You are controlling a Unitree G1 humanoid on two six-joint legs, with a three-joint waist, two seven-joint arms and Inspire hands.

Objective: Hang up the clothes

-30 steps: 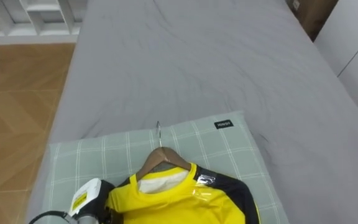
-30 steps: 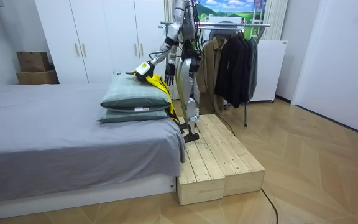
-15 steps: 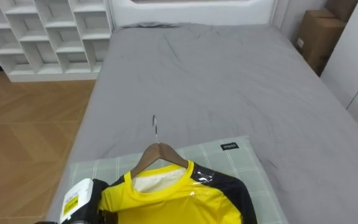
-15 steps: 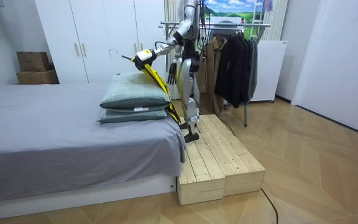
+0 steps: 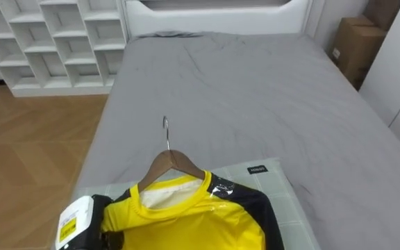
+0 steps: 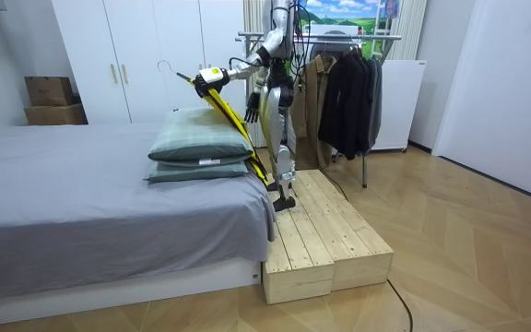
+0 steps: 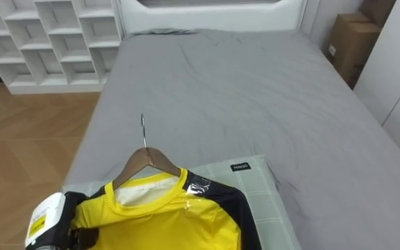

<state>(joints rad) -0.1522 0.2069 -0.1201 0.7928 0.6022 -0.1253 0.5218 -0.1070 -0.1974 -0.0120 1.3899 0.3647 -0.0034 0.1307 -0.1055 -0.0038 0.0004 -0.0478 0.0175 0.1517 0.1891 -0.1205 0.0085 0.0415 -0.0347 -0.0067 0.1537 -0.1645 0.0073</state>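
A yellow shirt [image 5: 186,222] with black sleeves hangs on a wooden hanger [image 5: 171,161] whose metal hook points toward the bed's far end. My left hand [image 5: 108,240] comes in from the lower left and holds the hanger's shoulder through the shirt. In the room view the left hand [image 6: 208,78] keeps the shirt [image 6: 227,103] raised above the stacked green checked pillows [image 6: 196,138]. My right hand [image 6: 251,105] hangs relaxed at my side. I stand on a wooden platform [image 6: 325,240] at the bed's end.
A grey bed [image 5: 242,90] stretches ahead, with a checked pillow [image 5: 280,201] below the shirt. White shelves [image 5: 54,42] and a cardboard box [image 5: 353,48] flank the bed's far end. Behind me stands a clothes rack [image 6: 339,37] with dark garments [image 6: 348,92].
My left arm has lifted the hanger and shirt off the pillows to about waist height. The head view has tilted up, so more of the bed and shelves shows.
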